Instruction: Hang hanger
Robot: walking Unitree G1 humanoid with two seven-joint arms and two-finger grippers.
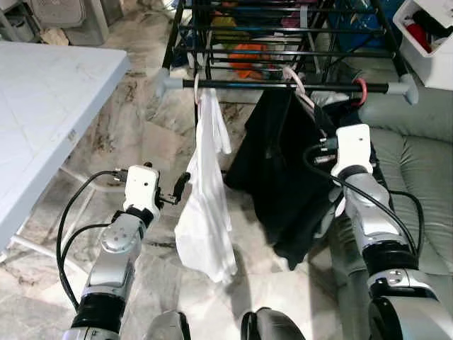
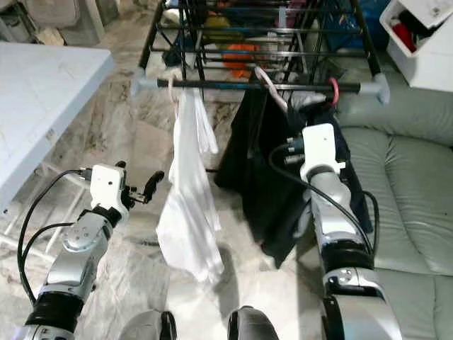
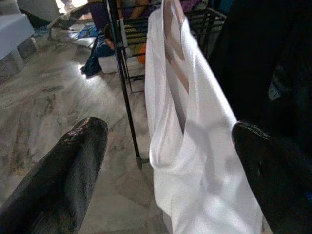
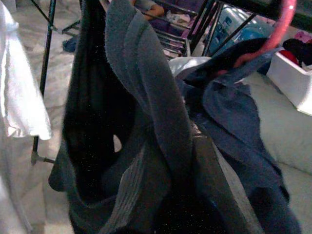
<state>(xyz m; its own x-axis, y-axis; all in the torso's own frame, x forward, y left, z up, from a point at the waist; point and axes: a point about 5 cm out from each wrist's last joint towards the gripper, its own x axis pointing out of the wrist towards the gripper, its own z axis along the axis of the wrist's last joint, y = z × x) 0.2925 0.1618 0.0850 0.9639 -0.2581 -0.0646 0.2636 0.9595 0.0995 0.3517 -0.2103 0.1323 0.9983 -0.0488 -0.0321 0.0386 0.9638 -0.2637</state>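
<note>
A black rail with grey end caps spans the clothes rack. A white garment hangs from it on a white hanger. Right of it, a black garment hangs on a pale pink hanger. A red-pink hanger holds dark blue cloth near the rail's right end. My left gripper is open just left of the white garment, its black fingers wide apart and not touching it. My right wrist presses into the dark clothes, the gripper's fingers closed on dark cloth.
A white table stands at the left. A grey sofa lies to the right, with a white bin above it. Behind the rail, more rack bars carry coloured clothes. Marble floor lies below.
</note>
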